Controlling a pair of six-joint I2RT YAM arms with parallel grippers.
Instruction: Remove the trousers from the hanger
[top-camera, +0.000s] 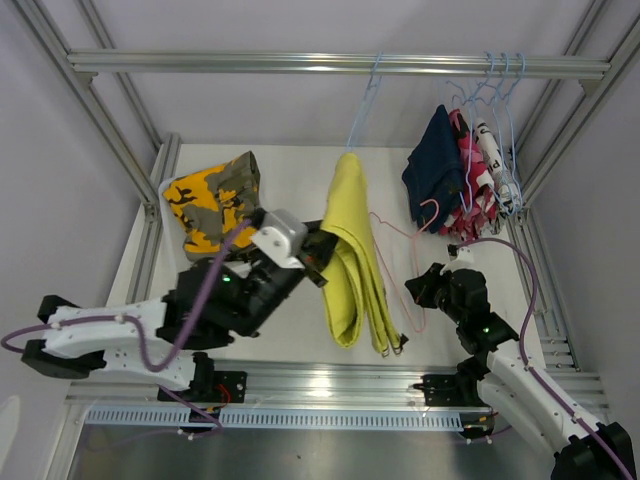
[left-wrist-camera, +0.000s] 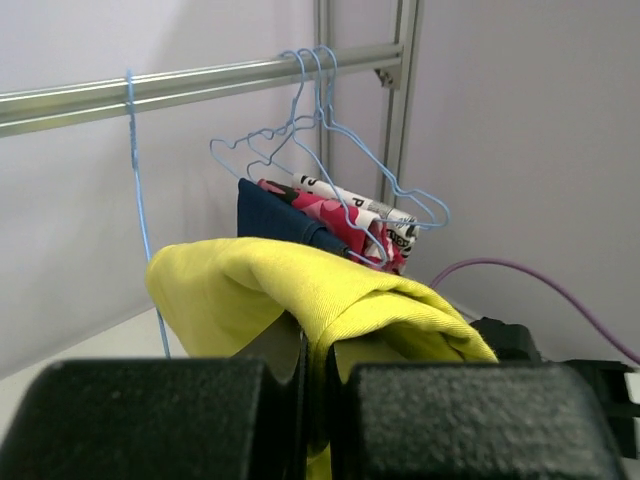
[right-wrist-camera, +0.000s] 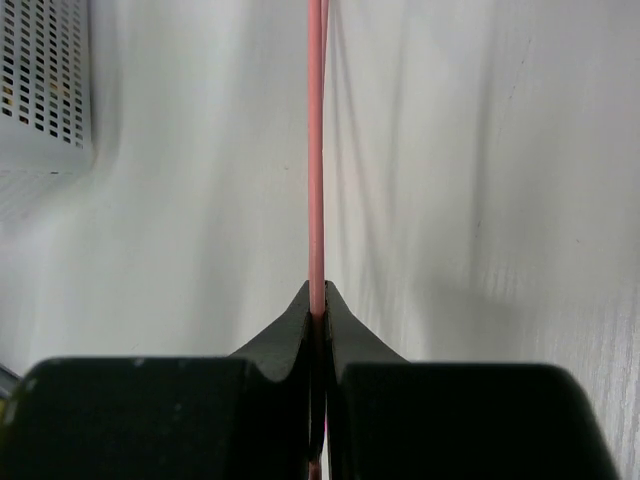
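L gripper (left-wrist-camera: 315, 352) clamped on yellow trousers (left-wrist-camera: 300, 285), R gripper (right-wrist-camera: 317, 312) clamped on pink hanger (right-wrist-camera: 316, 150).

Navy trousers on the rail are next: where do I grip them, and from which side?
Take the navy trousers low on their hanging fold, from the left, probably: that face is exposed, while the pink-red pair and newspaper-print pair crowd their right.

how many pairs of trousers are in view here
5: camouflage pair lying in a white basket, left; yellow pair at centre, pinched by the left gripper; navy pair, pink-red patterned pair and newspaper-print pair bunched on hangers at the rail's right end. More could hide there.
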